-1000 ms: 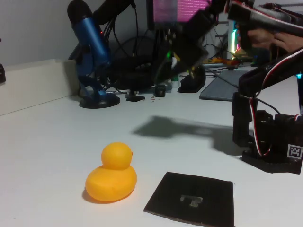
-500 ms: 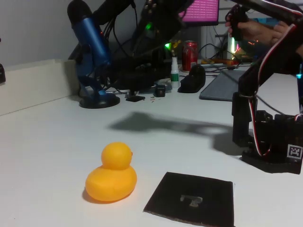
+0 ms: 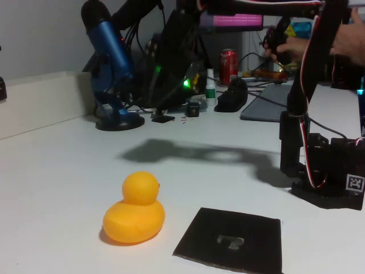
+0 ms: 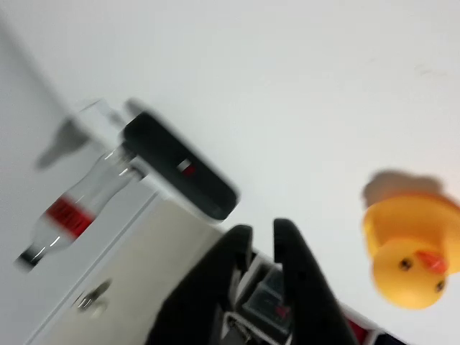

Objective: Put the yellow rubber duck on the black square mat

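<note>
Standing on the white table [image 3: 51, 171], the yellow rubber duck [image 3: 134, 208] is just left of the black square mat [image 3: 231, 238] (not touching it). In the wrist view the gripper [image 4: 262, 233] is nearly closed, holding nothing.

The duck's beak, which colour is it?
Orange, on the yellow rubber duck; clearest in the wrist view.

The yellow rubber duck [image 3: 134, 208] looks smooth and glossy; the black square mat [image 3: 231, 237] thin and matt.
</note>
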Action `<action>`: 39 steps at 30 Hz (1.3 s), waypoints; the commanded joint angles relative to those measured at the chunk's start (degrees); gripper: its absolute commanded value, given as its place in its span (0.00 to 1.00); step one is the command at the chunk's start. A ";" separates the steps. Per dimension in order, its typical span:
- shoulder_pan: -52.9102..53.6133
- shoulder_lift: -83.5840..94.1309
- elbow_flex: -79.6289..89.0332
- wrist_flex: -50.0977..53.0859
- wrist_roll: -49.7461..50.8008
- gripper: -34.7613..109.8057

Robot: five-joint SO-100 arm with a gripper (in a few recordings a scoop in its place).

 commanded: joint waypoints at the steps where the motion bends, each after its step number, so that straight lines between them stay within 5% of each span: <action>1: -0.70 -2.64 -2.02 0.18 -0.97 0.26; 27: -2.02 -4.39 -1.23 0.35 -8.26 0.26; 39: -22.50 -4.66 -1.05 0.35 -8.44 0.26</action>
